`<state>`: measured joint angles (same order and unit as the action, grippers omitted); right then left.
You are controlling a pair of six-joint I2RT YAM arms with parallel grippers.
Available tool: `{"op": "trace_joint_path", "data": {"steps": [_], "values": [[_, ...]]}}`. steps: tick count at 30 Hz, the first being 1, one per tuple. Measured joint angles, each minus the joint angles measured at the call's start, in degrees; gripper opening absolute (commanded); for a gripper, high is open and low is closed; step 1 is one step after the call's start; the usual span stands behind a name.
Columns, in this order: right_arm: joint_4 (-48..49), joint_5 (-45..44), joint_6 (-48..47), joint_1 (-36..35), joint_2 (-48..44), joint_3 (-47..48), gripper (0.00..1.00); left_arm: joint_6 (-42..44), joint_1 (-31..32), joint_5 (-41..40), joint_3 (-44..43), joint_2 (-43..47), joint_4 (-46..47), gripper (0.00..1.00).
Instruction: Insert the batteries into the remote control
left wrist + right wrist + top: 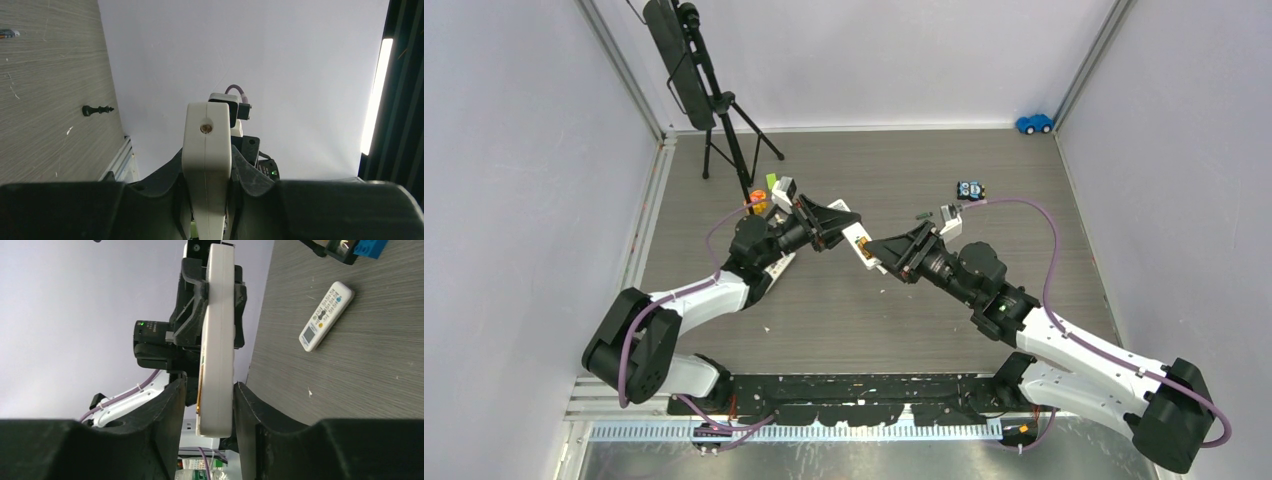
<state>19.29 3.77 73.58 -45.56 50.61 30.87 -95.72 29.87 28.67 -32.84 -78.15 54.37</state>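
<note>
A white remote control (857, 238) is held in mid-air between the two arms. My left gripper (829, 226) is shut on its far end, and the remote (207, 160) is pinched edge-on between the fingers. My right gripper (886, 256) straddles the other end of the remote (217, 355). The right finger (250, 410) lies against it. A gap separates the left finger (165, 415) from it. An orange-copper battery (200, 390) shows along the remote's open side and as an orange spot (864, 252). A loose battery (9, 34) lies on the table.
A second white remote (326, 315) lies flat on the table. A small black knob-like piece (97, 109) lies near the wall. A blue-black block (970, 189), a blue toy car (1034, 123) and a black tripod (714, 100) stand further back.
</note>
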Motion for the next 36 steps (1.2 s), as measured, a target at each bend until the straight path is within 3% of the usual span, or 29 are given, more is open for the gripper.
{"op": "trace_joint_path", "data": {"steps": [4, 8, 10, 11, 15, 17, 20, 27, 30, 36], "values": [[-2.1, 0.5, -2.0, 0.0, 0.4, 0.3, 0.30, 0.5, 0.0, 0.1, 0.0, 0.0, -0.3, 0.00], [-5.6, 1.5, -4.9, 0.1, 2.0, 2.7, 0.11, 1.2, -0.2, 0.5, 0.0, 0.0, -0.6, 0.00], [-8.0, 1.7, -6.0, 0.2, 2.8, 4.6, 0.10, 1.2, -0.4, 0.5, 0.0, 0.0, -0.6, 0.00], [-8.6, 1.7, -6.4, 0.3, 2.9, 5.0, 0.15, 1.3, -0.4, 0.5, 0.0, 0.0, -0.5, 0.00], [-10.2, 1.7, -7.1, 0.3, 2.9, 5.6, 0.58, 1.8, -0.4, 0.6, 0.0, 0.0, -0.8, 0.00], [-11.0, 1.6, -8.2, 0.3, 2.9, 5.7, 0.68, 2.9, -0.3, 0.6, 0.0, 0.1, -1.8, 0.00], [-11.5, 1.5, -8.5, 0.3, 2.6, 5.7, 0.72, 4.3, -0.3, 0.6, 0.0, 0.4, -3.2, 0.00], [-3.6, 4.8, -6.7, 0.4, 2.3, 3.6, 0.73, 8.9, -0.4, 2.0, -0.1, 4.2, -5.6, 0.00], [1.0, 7.2, -5.4, 0.4, 5.4, 3.1, 0.64, 10.7, -0.4, 3.2, -0.6, 5.6, -6.5, 0.00], [7.0, 11.1, -3.8, 0.4, 9.4, 2.9, 0.26, 14.2, -0.6, 5.6, -2.3, 8.4, -9.7, 0.10]]}}
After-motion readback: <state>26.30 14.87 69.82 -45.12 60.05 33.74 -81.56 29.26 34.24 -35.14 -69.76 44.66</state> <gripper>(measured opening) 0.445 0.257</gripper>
